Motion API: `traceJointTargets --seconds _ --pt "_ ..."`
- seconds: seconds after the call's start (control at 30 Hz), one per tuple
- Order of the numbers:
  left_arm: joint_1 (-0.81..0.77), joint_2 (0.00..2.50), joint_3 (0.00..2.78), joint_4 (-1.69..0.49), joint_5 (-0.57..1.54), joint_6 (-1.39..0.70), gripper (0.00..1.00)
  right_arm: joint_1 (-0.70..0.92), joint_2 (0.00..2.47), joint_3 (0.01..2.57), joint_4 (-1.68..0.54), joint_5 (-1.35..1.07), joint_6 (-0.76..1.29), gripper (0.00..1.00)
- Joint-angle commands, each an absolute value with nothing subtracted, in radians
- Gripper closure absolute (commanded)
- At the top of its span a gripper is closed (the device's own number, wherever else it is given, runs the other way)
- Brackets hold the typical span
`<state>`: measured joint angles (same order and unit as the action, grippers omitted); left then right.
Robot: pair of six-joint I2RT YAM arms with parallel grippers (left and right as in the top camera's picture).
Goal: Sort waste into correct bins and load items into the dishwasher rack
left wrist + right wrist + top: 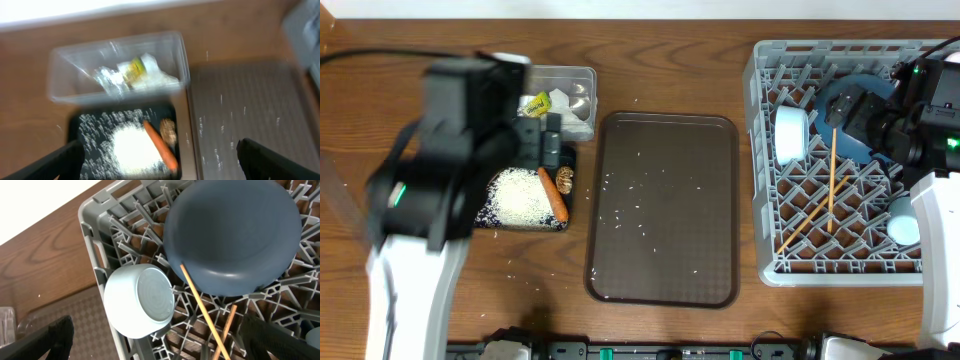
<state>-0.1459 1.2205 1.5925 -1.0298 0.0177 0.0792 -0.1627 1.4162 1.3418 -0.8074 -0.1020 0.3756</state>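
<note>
Left gripper (159, 152): stood wide open, empty. Carrot (160, 144) lay between fingers, in black tray (75, 125) beside rice (127, 150). I judged carrot stiff, light, smooth; take mid-length. Right gripper (155, 327): open, empty. Bowl (142, 297) sat between fingers, in rack (95, 225); hard, slippery, breakable.

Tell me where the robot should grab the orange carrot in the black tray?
Grab its middle, straight down from above. The carrot lies flat and slanted in the black tray, long and thin, so close across its narrow width. A bit toward the near end is probably safer: the brown lump sits beside the far end, and rice lies along the other side.
</note>
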Motion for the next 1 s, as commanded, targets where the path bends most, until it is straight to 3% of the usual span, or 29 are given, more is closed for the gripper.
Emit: traceJointTargets --seconds 0.0,0.53,0.97 --pt "-0.119 1.106 1.523 -0.958 -0.011 0.085 0.02 -0.164 1.398 1.354 -0.808 -0.105 0.385 0.01" --pt "-0.101 0.373 0.56 -0.241 -0.011 0.138 0.02 -0.164 1.398 1.354 -0.808 -0.105 0.385 0.01" --pt "-0.101 -0.001 0.13 -0.168 -0.011 0.138 0.02 -0.164 1.398 1.354 -0.808 -0.105 0.385 0.01"
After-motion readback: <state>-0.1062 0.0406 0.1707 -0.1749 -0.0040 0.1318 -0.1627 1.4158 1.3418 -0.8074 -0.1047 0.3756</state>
